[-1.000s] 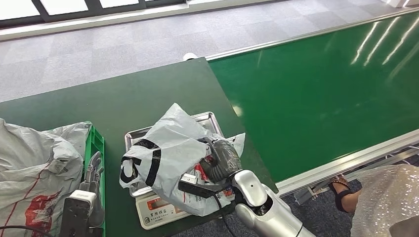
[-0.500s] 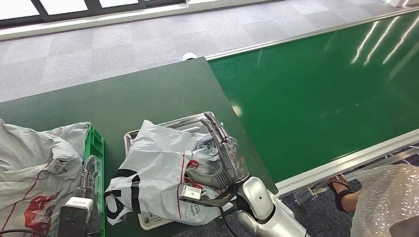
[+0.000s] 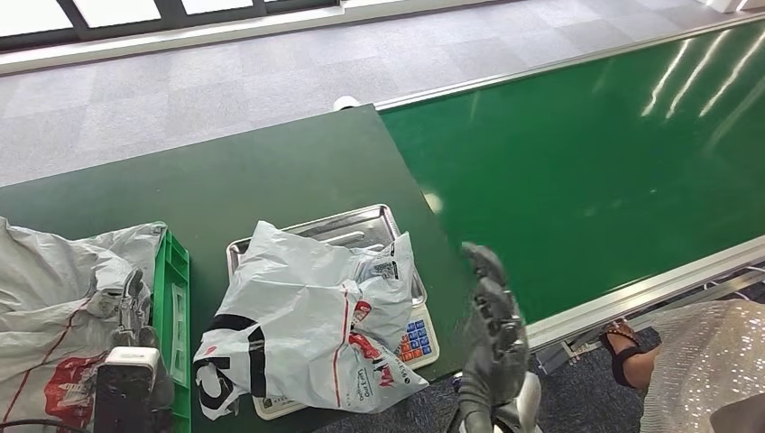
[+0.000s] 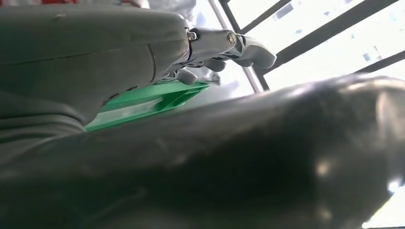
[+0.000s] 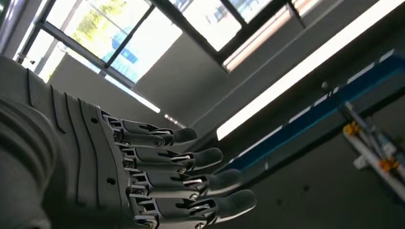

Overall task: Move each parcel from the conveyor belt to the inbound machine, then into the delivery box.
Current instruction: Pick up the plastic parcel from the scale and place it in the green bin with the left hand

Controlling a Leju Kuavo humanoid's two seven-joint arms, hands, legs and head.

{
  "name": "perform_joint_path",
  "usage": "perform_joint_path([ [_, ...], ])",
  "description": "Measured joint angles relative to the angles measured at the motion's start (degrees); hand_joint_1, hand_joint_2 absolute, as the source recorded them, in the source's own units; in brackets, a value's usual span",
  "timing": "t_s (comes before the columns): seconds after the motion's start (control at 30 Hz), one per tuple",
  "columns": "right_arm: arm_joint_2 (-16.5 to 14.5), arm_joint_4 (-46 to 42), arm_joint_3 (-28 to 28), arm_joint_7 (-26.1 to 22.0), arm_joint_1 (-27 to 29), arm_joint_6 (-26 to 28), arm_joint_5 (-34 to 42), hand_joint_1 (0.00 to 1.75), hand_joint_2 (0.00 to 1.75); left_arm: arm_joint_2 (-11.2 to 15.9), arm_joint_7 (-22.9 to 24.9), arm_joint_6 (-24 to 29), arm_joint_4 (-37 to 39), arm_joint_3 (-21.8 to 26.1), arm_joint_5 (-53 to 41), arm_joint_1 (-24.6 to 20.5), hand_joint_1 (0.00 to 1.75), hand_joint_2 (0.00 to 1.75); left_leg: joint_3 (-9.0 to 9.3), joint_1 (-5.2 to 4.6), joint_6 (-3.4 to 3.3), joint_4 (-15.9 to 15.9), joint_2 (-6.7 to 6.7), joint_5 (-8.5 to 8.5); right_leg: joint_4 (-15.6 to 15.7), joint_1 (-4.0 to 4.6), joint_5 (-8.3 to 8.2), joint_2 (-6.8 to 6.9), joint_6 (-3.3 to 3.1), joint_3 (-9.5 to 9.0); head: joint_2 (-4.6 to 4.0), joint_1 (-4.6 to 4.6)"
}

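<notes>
A grey plastic parcel (image 3: pixel 307 320) with black and red print lies crumpled on the inbound machine, a small scale with a steel tray (image 3: pixel 361 221) and a blue keypad (image 3: pixel 417 336). My right hand (image 3: pixel 492 329) stands just right of the parcel, fingers spread and pointing up, touching nothing; the right wrist view shows the same right hand (image 5: pixel 143 171) with fingers (image 5: pixel 200 157) stretched and empty. My left hand (image 3: pixel 133 311) hovers over the green delivery box (image 3: pixel 176 280) at lower left, and its fingers (image 4: pixel 229 43) look extended with nothing in them.
The green conveyor belt (image 3: pixel 586 162) runs along the right and carries no parcel. Grey sacks (image 3: pixel 63 298) fill the box's left side. The scale sits on a dark green table (image 3: pixel 225 180). A person's sandalled foot (image 3: pixel 622 347) stands on this side of the belt's near rail.
My right hand let go of the parcel, which settled flat on the scale, and the hand drew back to the right with fingers spread. My left hand shifted slightly left.
</notes>
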State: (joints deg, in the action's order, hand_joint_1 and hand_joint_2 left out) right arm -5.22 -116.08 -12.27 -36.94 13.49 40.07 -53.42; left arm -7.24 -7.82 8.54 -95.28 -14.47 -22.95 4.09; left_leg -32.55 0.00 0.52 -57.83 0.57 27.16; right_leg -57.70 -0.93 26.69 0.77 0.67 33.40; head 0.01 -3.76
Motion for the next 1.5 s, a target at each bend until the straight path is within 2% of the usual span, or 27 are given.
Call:
perform_joint_path([
  [0.07, -3.06, -3.88, 3.35, -2.29, 1.29, 0.06, 2.19, 0.0, 0.0, 0.52, -0.04, -0.11, 0.51, -0.72, -0.93, -1.84, 0.0, 0.0, 0.01, 0.01, 0.01, 0.0, 0.02, -0.01, 0.0, 0.0, 0.0, -0.01, -0.01, 0.0, 0.0, 0.01],
  [0.17, -6.26, -8.33, 6.41, -2.94, 2.47, 0.08, 3.07, 0.0, 0.0, 1.58, -0.67, -0.88, 1.55, -2.19, -2.53, -4.57, 0.0, 0.0, 0.05, 0.02, 0.02, 0.0, 0.06, -0.02, 0.0, -0.02, -0.02, -0.02, -0.02, -0.02, 0.01, 0.01],
  [0.3, -8.3, -10.48, 8.36, -2.97, 2.96, 0.06, 4.12, 0.0, 1.75, 4.05, -0.44, -5.23, 3.41, -4.58, -8.24, -9.36, 0.0, 0.0, 0.08, 0.01, -0.01, 0.0, 0.05, -0.05, 0.0, -0.04, -0.06, -0.02, -0.02, -0.06, 0.01, -0.01],
  [0.43, -8.97, -10.62, 9.99, -2.96, 3.13, 0.04, 5.47, 0.0, 1.75, 8.3, 0.7, -15.07, 6.86, -7.85, -13.57, -16.55, 0.0, 0.0, 0.09, 0.01, 0.01, -0.01, 0.09, -0.13, -0.01, -0.05, -0.14, -0.05, -0.05, -0.08, 0.01, 0.01],
  [0.57, -9.16, -10.62, 10.87, -2.97, 3.37, 0.04, 5.93, 0.0, 1.75, 10.65, 0.73, -16.68, 9.02, -9.76, -14.45, -20.36, 0.0, 0.0, 0.1, 0.01, 0.03, -0.01, 0.19, -0.14, -0.01, -0.03, -0.17, -0.14, -0.09, -0.04, 0.01, 0.0],
  [0.7, -9.21, -10.62, 11.32, -2.97, 3.55, 0.04, 6.23, 0.0, 1.75, 11.97, 0.89, -18.09, 10.62, -11.04, -15.43, -22.59, 0.0, 1.75, 0.09, 0.01, 0.04, 0.0, 0.16, -0.13, -0.01, -0.02, -0.16, -0.14, -0.09, 0.0, 0.01, 0.0],
  [0.83, -9.21, -10.62, 12.03, -2.96, 4.12, 0.04, 7.8, 0.0, 1.75, 14.12, 0.58, -25.16, 14.72, -14.34, -17.42, -27.74, 0.0, 1.75, 0.07, 0.02, 0.05, 0.0, 0.14, -0.15, -0.01, -0.02, -0.16, -0.12, -0.09, 0.0, 0.01, 0.0],
  [0.97, -9.2, -10.62, 12.66, -2.97, 4.61, 0.04, 8.17, 0.0, 1.75, 16.55, -0.8, -30.98, 20.17, -20.14, -17.11, -33.67, 0.0, 1.75, 0.1, 0.02, 0.07, 0.0, 0.24, -0.17, -0.01, -0.03, -0.2, -0.2, -0.13, 0.02, 0.01, 0.01],
  [1.2, -9.19, -10.62, 13.85, -2.99, 5.51, 0.04, 8.23, 0.0, 1.75, 19.08, -1.8, -34.69, 26.51, -30.94, -13.12, -39.54, 0.0, 1.75, 0.08, 0.02, 0.08, 0.0, 0.22, -0.17, -0.01, -0.03, -0.21, -0.2, -0.14, 0.01, 0.01, 0.0],
  [1.37, -9.19, -10.62, 15.4, -3.04, 5.51, 0.04, 8.29, 0.0, 1.75, 20.21, -1.62, -34.82, 28.57, -35.28, -11.63, -41.51, 0.01, 1.75, 0.08, 0.01, 0.08, 0.0, 0.2, -0.16, -0.01, -0.02, -0.2, -0.2, -0.14, 0.0, 0.01, 0.0],
  [1.4, -9.19, -10.63, 15.68, -3.05, 5.5, 0.04, 8.64, 0.0, 1.75, 20.4, -1.62, -34.87, 28.83, -35.83, -11.33, -41.77, 0.1, 1.75, 0.08, 0.01, 0.08, 0.0, 0.2, -0.16, -0.01, -0.02, -0.2, -0.19, -0.14, 0.0, 0.01, 0.01],
  [1.43, -9.19, -10.71, 15.98, -3.05, 5.49, 0.04, 9.4, 0.0, 1.75, 20.63, -1.62, -34.94, 29.06, -36.42, -10.92, -42.02, 0.29, 1.75, 0.08, 0.01, 0.08, 0.0, 0.19, -0.16, -0.01, -0.02, -0.2, -0.19, -0.14, -0.01, 0.01, 0.0],
  [1.5, -9.19, -11.24, 16.67, -3.05, 5.48, 0.04, 12.21, 0.0, 1.75, 21.14, -1.62, -35.1, 29.4, -37.79, -9.95, -42.52, 1.12, 1.75, 0.08, 0.01, 0.08, 0.0, 0.18, -0.17, -0.01, -0.03, -0.2, -0.19, -0.13, -0.02, 0.01, 0.0],
])
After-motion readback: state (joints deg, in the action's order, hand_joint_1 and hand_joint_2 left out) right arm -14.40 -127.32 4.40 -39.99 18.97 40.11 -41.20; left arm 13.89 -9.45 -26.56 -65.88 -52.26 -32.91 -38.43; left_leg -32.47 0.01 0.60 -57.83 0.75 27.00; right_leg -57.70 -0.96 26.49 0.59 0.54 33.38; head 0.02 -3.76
